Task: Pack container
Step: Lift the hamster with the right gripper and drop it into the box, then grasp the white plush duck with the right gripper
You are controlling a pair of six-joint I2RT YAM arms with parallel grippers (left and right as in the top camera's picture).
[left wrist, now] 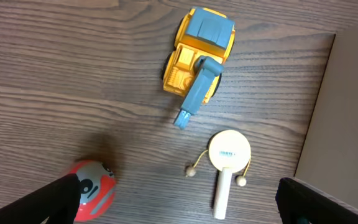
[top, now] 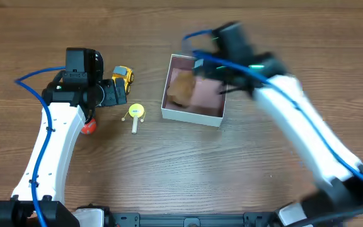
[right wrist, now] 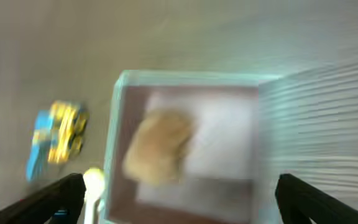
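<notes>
Packing shallow white cardboard box (top: 191,116) | left fingers (left wrist: 42,202), right fingers (right wrist: 328,202) spread, empty | risk: right arm (top: 307,135) clips thin wall

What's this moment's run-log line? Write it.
left claw open; right claw open above square white cardboard box; inside: tan lump; outside: yellow toy truck, yellow drum rattle, red ball
</notes>
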